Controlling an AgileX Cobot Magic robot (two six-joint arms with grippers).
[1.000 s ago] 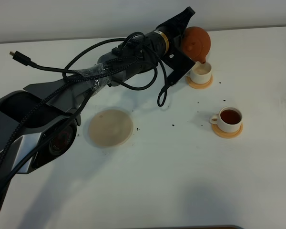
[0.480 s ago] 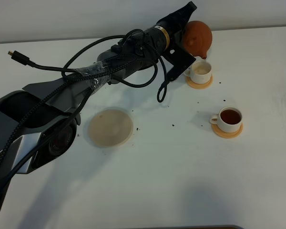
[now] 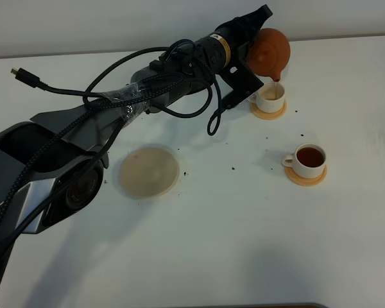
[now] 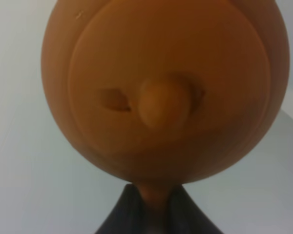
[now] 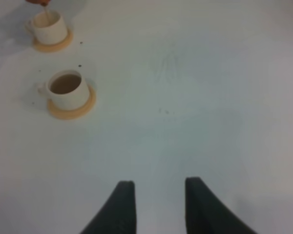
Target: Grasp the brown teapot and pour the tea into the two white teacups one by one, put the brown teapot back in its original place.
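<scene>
My left gripper (image 3: 250,46) is shut on the handle of the brown teapot (image 3: 269,51) and holds it tilted above the far white teacup (image 3: 270,96). A thin stream of tea (image 3: 276,78) falls from the spout into that cup. The near white teacup (image 3: 310,158) holds dark tea and stands on its orange-tan saucer (image 3: 306,177). The pale beige coaster (image 3: 149,171) lies bare at the left. In the left wrist view the teapot (image 4: 161,87) fills the frame above the gripper (image 4: 154,209). My right gripper (image 5: 158,204) is open over bare table, and both cups (image 5: 66,90) (image 5: 49,27) lie far ahead of it.
The left arm's dark body and looping cables (image 3: 179,77) stretch across the table's left half. A loose cable with a plug (image 3: 25,77) lies at the far left. Small dark specks (image 3: 234,168) dot the white table (image 3: 244,231) between coaster and cups.
Half a second ago the teapot was raised back from the far cup; now it tips over it again, and a thin stream falls.
</scene>
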